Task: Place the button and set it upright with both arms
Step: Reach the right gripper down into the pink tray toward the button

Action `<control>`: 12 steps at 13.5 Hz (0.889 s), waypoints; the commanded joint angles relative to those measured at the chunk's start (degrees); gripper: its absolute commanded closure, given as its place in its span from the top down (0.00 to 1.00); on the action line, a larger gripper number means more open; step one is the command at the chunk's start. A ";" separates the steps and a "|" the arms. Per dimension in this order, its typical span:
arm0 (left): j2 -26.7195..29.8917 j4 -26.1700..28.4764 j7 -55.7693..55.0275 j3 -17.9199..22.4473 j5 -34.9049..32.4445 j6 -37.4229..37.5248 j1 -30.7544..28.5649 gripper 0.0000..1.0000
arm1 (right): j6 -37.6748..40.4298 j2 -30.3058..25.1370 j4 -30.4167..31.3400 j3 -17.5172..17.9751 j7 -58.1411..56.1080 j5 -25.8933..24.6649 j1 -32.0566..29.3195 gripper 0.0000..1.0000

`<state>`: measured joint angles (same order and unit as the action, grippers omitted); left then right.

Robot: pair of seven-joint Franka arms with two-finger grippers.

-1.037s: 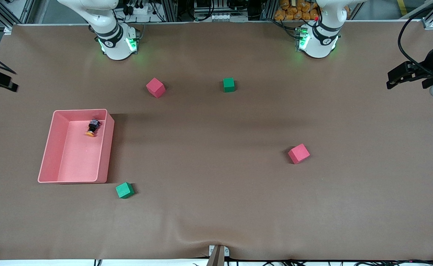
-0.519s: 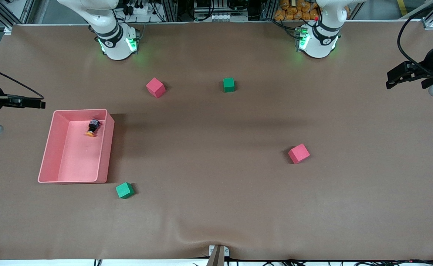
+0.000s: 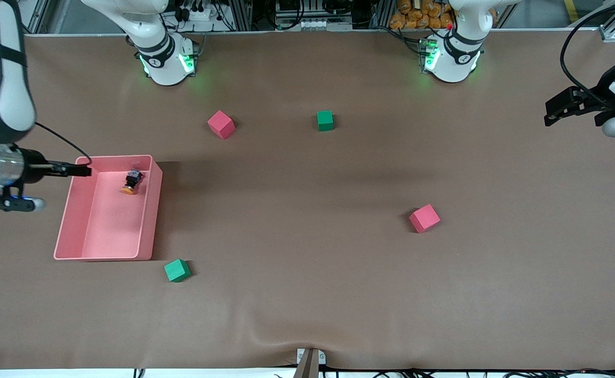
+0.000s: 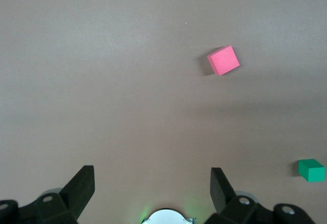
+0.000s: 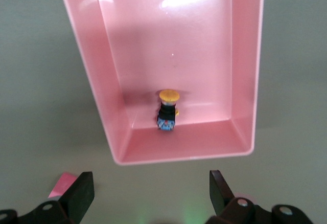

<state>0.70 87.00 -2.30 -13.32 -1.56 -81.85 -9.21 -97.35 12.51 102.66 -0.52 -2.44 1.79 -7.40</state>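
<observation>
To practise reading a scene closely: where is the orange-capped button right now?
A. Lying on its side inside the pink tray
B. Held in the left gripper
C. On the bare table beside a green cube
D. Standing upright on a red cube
A: the button lies on its side on the floor of the pink tray, with no gripper touching it.

The front view looks steeply down on the counter (image 3: pixel 307 294) from high at 6 o'clock. Both wrist views look straight down; the right shares the pink tray (image 3: pixel 68 215) (image 5: pixel 245 70).

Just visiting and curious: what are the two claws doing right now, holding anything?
Left gripper: open, empty, over bare table.
Right gripper: open, empty, above the pink tray with the button.
</observation>
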 commanded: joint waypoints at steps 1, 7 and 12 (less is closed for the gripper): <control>1.06 0.80 -0.60 4.95 0.25 0.64 5.06 1.00 | -9.40 -2.31 9.54 0.44 -1.33 -0.21 -1.13 1.00; 1.15 1.07 -0.69 11.21 0.25 0.64 11.58 1.00 | -26.37 -4.16 24.49 0.44 -1.78 -0.21 -1.04 1.00; 0.97 1.41 -0.60 10.77 0.25 0.64 11.06 1.00 | -38.08 -3.11 31.19 0.44 -1.78 -0.30 -0.60 1.00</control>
<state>0.69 87.46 -2.32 -2.72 -1.56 -81.82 1.49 -132.76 11.57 130.57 -0.41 -3.49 1.79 -7.68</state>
